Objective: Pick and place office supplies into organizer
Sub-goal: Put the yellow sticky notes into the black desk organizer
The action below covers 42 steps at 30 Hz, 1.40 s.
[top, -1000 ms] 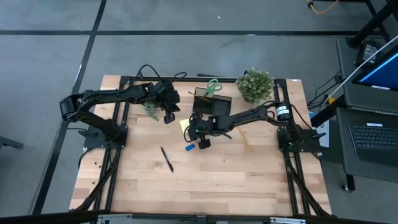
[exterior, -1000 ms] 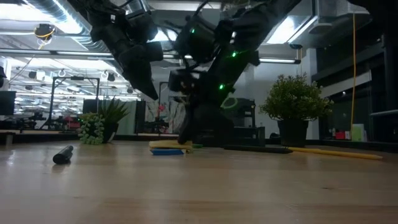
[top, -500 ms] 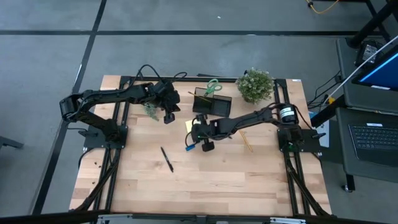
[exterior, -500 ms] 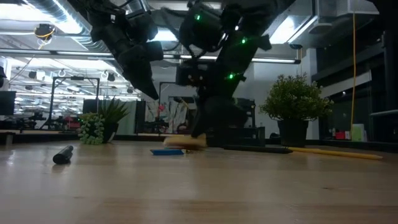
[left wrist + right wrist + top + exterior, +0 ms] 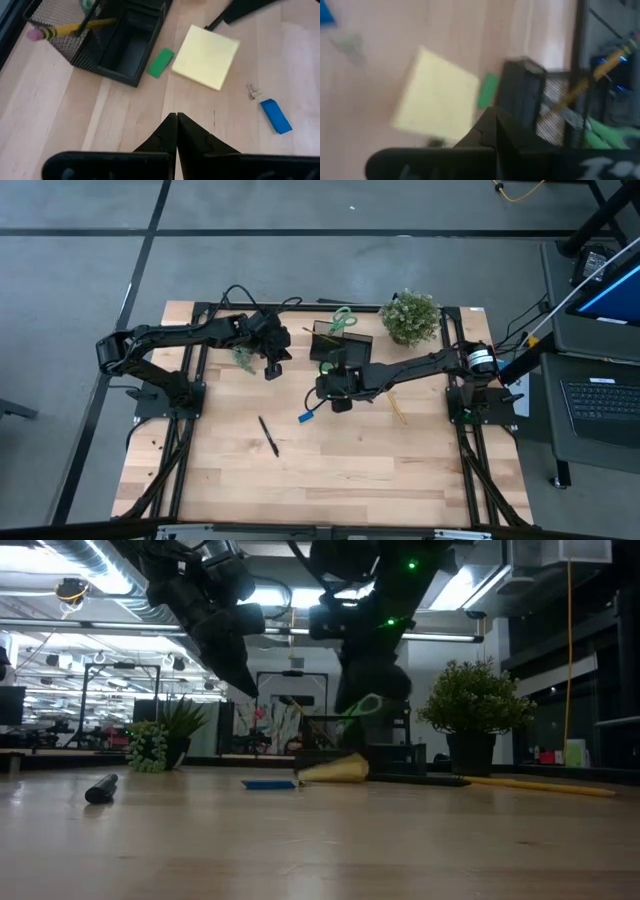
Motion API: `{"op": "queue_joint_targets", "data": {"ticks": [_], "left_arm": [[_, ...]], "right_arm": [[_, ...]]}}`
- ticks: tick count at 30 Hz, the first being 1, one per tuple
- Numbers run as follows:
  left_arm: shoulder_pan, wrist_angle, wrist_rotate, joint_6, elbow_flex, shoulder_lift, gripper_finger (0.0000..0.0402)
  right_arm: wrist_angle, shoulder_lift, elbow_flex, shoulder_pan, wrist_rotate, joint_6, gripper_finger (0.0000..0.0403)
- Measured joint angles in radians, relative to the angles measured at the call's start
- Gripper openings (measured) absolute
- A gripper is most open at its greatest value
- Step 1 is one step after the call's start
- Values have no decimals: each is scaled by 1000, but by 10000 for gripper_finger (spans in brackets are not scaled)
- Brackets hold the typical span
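Hovering beside the black mesh organizer [image 5: 340, 348], the right gripper [image 5: 339, 402] has its fingers pressed together, apparently empty, over the square yellow sticky-note pad [image 5: 205, 57]. Picking up seems in hand; next it should open around the pad. The left gripper [image 5: 272, 368], fingers together and empty, waits nearby.

Right claw [image 5: 340, 402] lifted, swung toward organizer [image 5: 340, 348]; sticky-note pad [image 5: 205, 57] uncovered.

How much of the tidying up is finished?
Only a little. A pencil and green scissors stand in the organizer's mesh part. Nothing is in hand: the right pincer hovers, shut, by the yellow sticky-note pad; the left pincer waits, shut, nearby. Left out on the table: that pad, green eraser, blue eraser, black pen and another pencil.
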Motion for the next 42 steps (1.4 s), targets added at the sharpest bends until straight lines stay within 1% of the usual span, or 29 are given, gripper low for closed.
{"op": "queue_joint_targets", "data": {"ticks": [2, 5, 9, 14, 18, 21, 23, 24, 26, 27, 28, 31, 33, 38, 42], "left_arm": [[-7, 1, -1, 2, 0, 0, 2], [-13, 1, -2, 2, 0, 0, 2], [-26, 9, -2, 5, 0, 0, 2], [-65, 6, -1, 63, 0, 0, 2], [-115, 8, -2, 124, 0, 0, 2], [-149, 21, -7, 153, -1, 1, 2], [-164, 70, -7, 163, -22, 4, 2], [-167, 94, -8, 164, -40, 5, 2], [-168, 134, -9, 164, -79, 5, 2], [-168, 157, -10, 164, -98, 5, 2], [-167, 184, -10, 164, -119, 5, 2], [-167, 231, -10, 150, -154, 6, 2], [-167, 259, -9, 147, -160, 6, 2], [-167, 276, -10, 131, -162, 6, 2], [-167, 294, -10, 129, -162, 6, 2]], "right_arm": [[-13, -2, 0, 0, 37, 0, 0], [-43, -14, 0, 0, 50, 23, 0], [-53, -15, 0, 0, 50, 21, 0], [-101, -19, 0, 4, 29, 20, 0], [-111, -20, 0, 4, -67, 22, 0], [-110, -20, 0, 4, -90, 21, 0], [-119, -29, -2, 7, -111, 18, 0], [-122, -36, -4, 7, -147, 18, 0], [-111, -50, -13, 6, -255, 24, 0], [-114, -51, -16, 7, -289, 33, 0], [-111, -51, -17, 8, -305, 44, 0], [-98, -51, -17, 15, -309, 46, 1], [-92, -51, -17, 14, -309, 48, 6], [-85, -51, -17, 14, -309, 49, 35], [-81, -48, -17, 30, -309, 45, 70]]}}
